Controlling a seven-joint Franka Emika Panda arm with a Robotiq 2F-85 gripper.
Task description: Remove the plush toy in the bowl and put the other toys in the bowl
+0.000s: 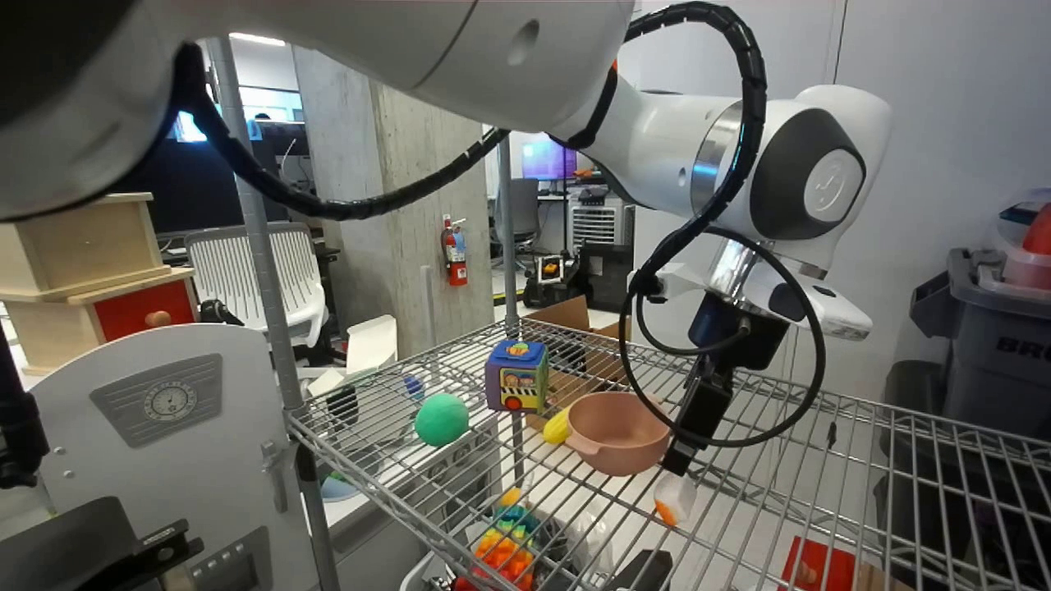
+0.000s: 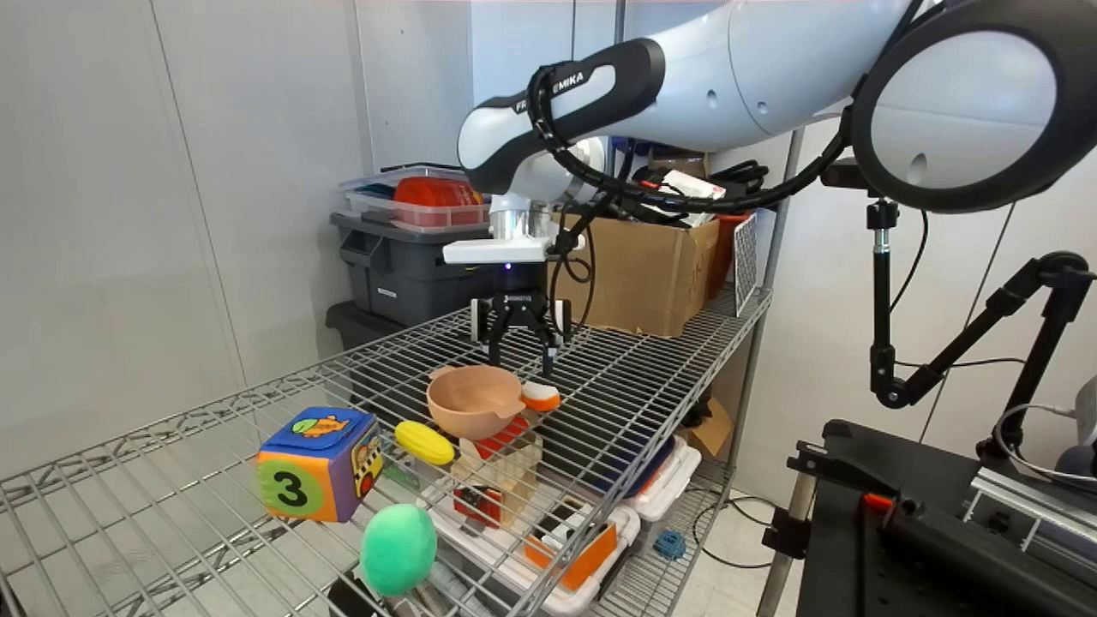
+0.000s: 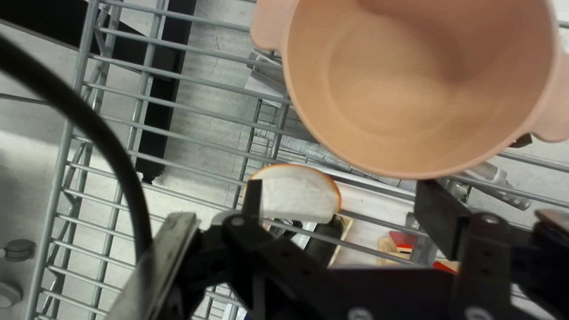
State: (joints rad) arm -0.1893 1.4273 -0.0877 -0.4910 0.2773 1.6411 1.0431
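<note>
The end effector (image 2: 521, 367) hangs spread and empty above the orange-and-white plush toy (image 2: 540, 396); that lies just beside the vacant tan bowl (image 2: 474, 404), presumably leaving room for the yellow corn-shaped toy (image 2: 424, 442) and green ball (image 2: 398, 550) outside.

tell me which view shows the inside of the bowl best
The wrist view: it looks down into the bowl, large, though cropped at the top. Both exterior views show it smaller and aslant, its outside plus part of the inside.

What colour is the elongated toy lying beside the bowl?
Yellow. The elongated toy shows best in an exterior view, where the bowl doesn't cover it.
</note>
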